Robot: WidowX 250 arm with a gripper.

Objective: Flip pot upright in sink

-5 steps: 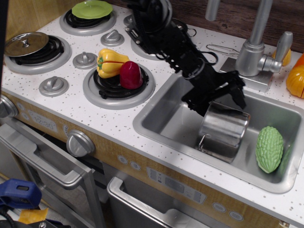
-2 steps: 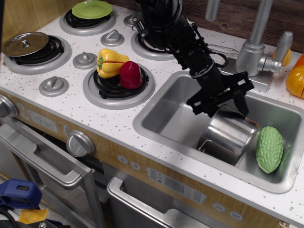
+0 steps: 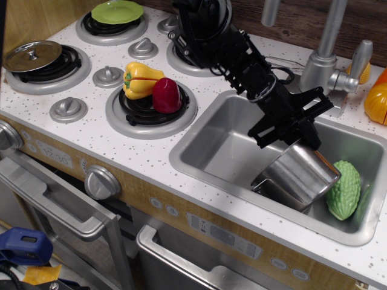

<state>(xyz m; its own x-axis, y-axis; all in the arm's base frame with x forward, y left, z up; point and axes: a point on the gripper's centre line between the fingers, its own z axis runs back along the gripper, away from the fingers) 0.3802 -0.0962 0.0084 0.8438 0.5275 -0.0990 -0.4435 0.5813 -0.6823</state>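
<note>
The brushed-steel pot (image 3: pixel 300 175) is in the sink (image 3: pixel 208 142), mouth down and tilted, its closed base leaning right against the green gourd (image 3: pixel 344 189). One loop handle shows at its lower left edge. My black gripper (image 3: pixel 289 138) reaches down from the upper left and is closed at the pot's raised end. The pot's mouth edge rests on the sink floor.
The grey faucet (image 3: pixel 323 54) stands behind the sink. A yellow pepper (image 3: pixel 140 78) and a red one (image 3: pixel 165 95) lie on the near burner. A shiny pot (image 3: pixel 33 55) lid and a green plate (image 3: pixel 117 11) are on the left burners. An orange vegetable (image 3: pixel 376 101) is far right.
My gripper has moved right and slightly down along the sink, and the pot has tipped further right with it until its base touches the gourd.
</note>
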